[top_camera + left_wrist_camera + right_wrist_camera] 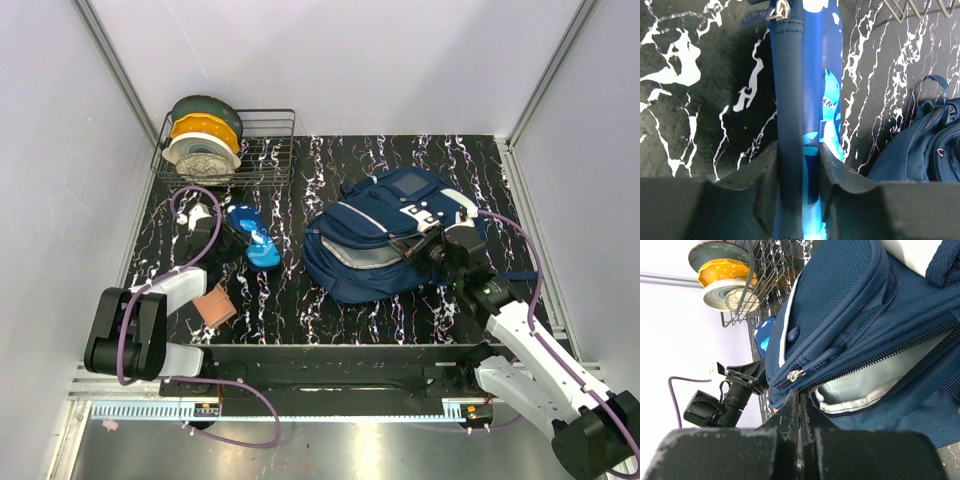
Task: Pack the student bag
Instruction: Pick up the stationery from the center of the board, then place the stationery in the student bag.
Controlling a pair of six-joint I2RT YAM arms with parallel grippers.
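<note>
The student bag [385, 235] lies open beside a blue pouch [252, 235].

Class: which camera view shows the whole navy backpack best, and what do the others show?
Top external: the student bag appears whole, pockets and all. The right wrist view gives only a close-up of its open zip and grey lining; the left wrist view catches just a corner at its right edge.

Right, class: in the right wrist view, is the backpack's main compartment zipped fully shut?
No, the student bag gapes open, its grey lining showing between the parted zip teeth.
</note>
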